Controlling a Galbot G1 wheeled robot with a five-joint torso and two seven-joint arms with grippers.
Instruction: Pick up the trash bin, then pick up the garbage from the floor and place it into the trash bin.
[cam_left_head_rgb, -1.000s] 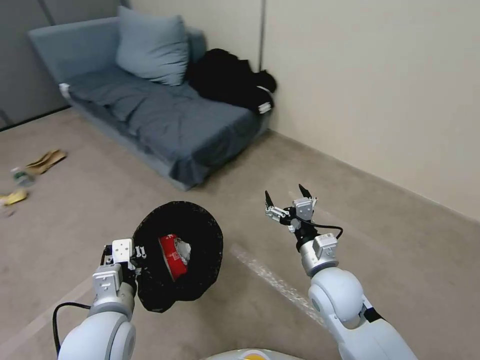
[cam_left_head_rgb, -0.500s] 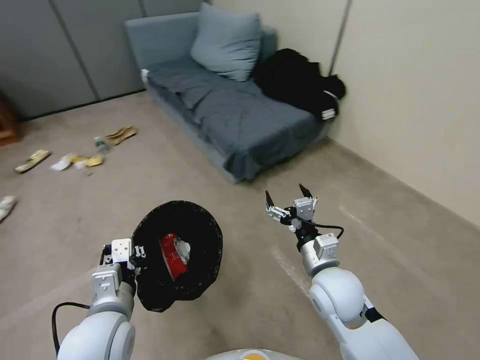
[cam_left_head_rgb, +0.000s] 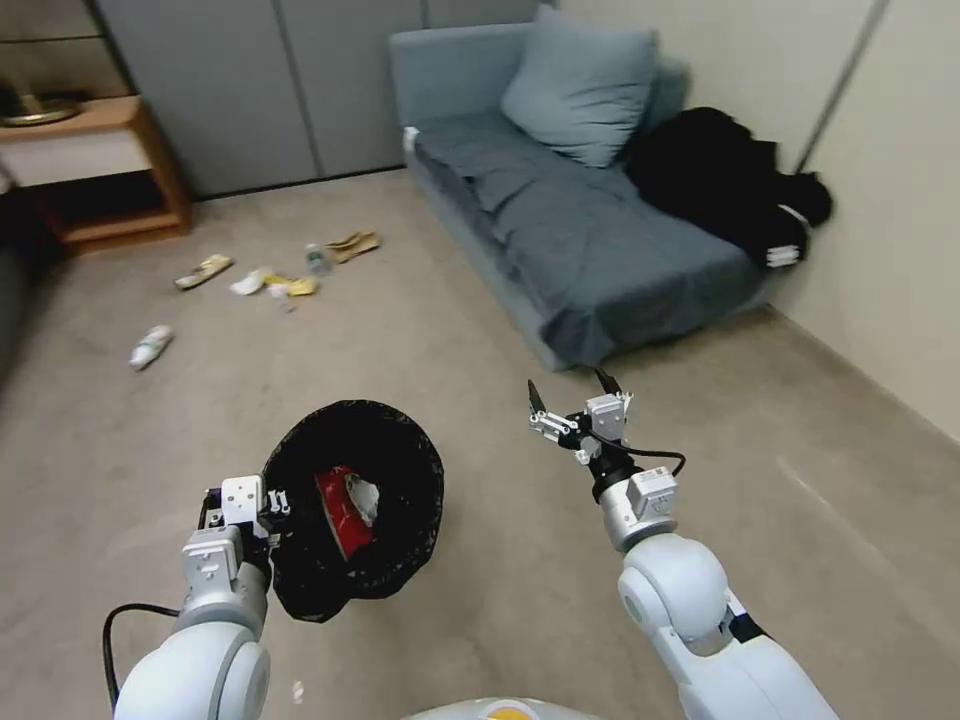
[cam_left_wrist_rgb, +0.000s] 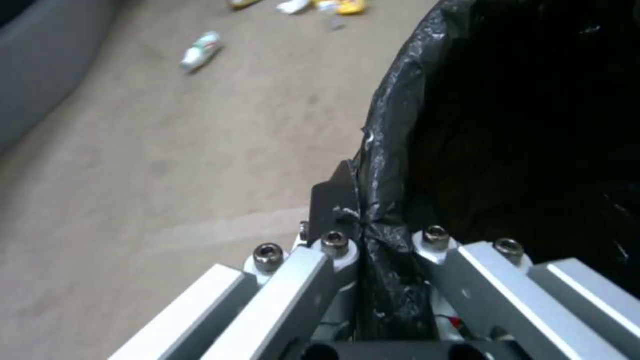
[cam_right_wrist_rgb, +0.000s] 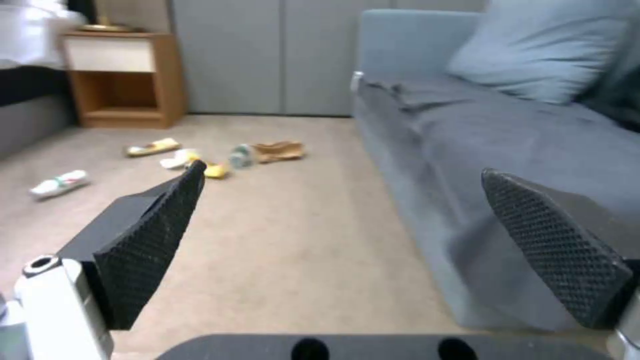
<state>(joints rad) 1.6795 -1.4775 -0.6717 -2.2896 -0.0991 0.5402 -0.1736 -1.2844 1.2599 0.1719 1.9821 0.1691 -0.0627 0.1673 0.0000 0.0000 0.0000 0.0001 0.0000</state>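
**Bin carried aloft, litter waiting across the carpet**

The left end effector (cam_left_head_rgb: 268, 505) is clenching the rim of the trash bin (cam_left_head_rgb: 400, 530), its fingers (cam_left_wrist_rgb: 333, 200) pinching the black bag liner where it folds over the edge. The bin is hanging off the floor, tilted so its mouth is facing up toward the head camera. Inside it, a red-and-white packet (cam_left_head_rgb: 338, 510) is lying against the liner with a white paper wad (cam_left_head_rgb: 364, 497) touching it.

The right end effector (cam_left_head_rgb: 572, 390) is hovering in front of the robot, released, with its two black textured pads (cam_right_wrist_rgb: 157, 235) spread wide and holding nothing. It is pointing toward the near end of the grey sofa (cam_left_head_rgb: 600, 240).

The remaining garbage is sitting well apart from both arms, scattered on the carpet between the sofa and a wooden side cabinet (cam_left_head_rgb: 100, 170). A brown paper bag (cam_left_head_rgb: 355, 243) is lying nearest the sofa, with a small clear bottle (cam_left_head_rgb: 317, 260) just beside it. Next along are a yellow wrapper (cam_left_head_rgb: 298, 287), a white scrap (cam_left_head_rgb: 250, 282) and a flat yellowish wrapper (cam_left_head_rgb: 204, 270). A white bottle with red and green marks (cam_left_head_rgb: 150, 346) is lying alone, farther from the sofa than the rest.
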